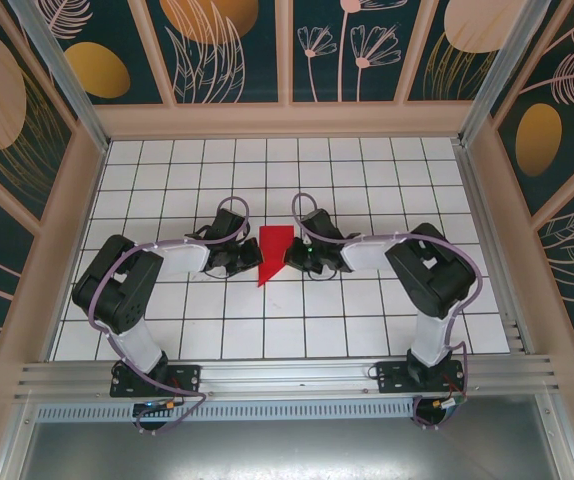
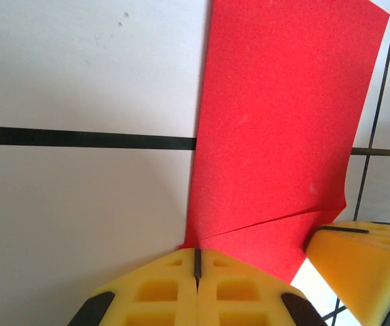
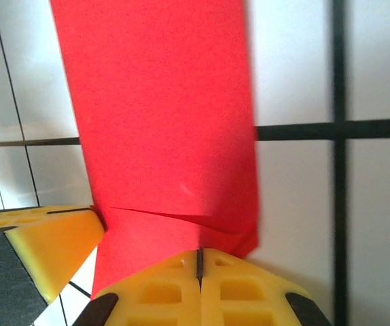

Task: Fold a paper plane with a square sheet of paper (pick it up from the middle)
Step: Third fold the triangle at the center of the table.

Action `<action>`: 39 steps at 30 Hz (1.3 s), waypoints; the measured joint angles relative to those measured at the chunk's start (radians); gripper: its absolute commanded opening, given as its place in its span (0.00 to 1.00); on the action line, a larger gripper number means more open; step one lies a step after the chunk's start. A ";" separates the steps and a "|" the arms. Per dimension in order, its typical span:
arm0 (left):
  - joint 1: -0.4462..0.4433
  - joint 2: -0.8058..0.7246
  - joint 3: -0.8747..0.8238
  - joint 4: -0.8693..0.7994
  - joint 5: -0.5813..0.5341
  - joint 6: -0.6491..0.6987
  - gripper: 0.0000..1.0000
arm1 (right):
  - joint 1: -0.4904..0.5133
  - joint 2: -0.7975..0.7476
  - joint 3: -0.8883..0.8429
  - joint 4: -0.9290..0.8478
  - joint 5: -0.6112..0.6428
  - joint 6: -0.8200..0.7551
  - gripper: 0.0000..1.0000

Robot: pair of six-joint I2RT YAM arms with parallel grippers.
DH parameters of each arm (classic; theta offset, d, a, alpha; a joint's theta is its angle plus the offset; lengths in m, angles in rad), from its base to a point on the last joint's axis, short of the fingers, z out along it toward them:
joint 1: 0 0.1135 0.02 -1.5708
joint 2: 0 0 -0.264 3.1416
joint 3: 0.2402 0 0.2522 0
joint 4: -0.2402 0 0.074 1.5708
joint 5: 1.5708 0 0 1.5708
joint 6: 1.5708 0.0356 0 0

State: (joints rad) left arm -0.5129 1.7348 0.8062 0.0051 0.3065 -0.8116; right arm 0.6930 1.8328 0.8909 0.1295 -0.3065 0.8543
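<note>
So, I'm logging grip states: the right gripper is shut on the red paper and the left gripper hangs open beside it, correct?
Not quite. The left gripper is shut on the red paper too: the left wrist view shows its yellow pads pressed together over the paper's edge. The right gripper is shut on it, as you said.

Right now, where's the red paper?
In the top view the red paper is at the middle of the table, pinched on its left by the left tool and on its right by the right tool.
</note>
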 measured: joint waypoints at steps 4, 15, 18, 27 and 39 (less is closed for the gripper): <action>0.000 0.000 0.000 0.000 0.000 0.007 0.00 | -0.042 -0.029 -0.019 -0.010 0.016 0.016 0.00; 0.000 0.002 0.006 -0.006 0.004 0.017 0.00 | -0.003 -0.033 0.021 0.005 -0.012 0.016 0.00; 0.000 0.002 0.006 -0.006 0.004 0.021 0.00 | -0.001 -0.016 0.039 0.009 -0.029 0.016 0.00; 0.000 0.002 0.009 -0.010 0.004 0.023 0.00 | -0.008 0.068 0.110 -0.026 -0.004 0.003 0.00; -0.001 -0.073 0.034 -0.035 0.003 0.015 0.23 | -0.013 0.063 0.067 0.020 0.003 0.006 0.00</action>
State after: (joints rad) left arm -0.5140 1.6615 0.8406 -0.0299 0.3096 -0.7963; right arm 0.6796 1.8961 0.9581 0.1497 -0.3035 0.8600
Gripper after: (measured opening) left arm 0.177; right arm 0.054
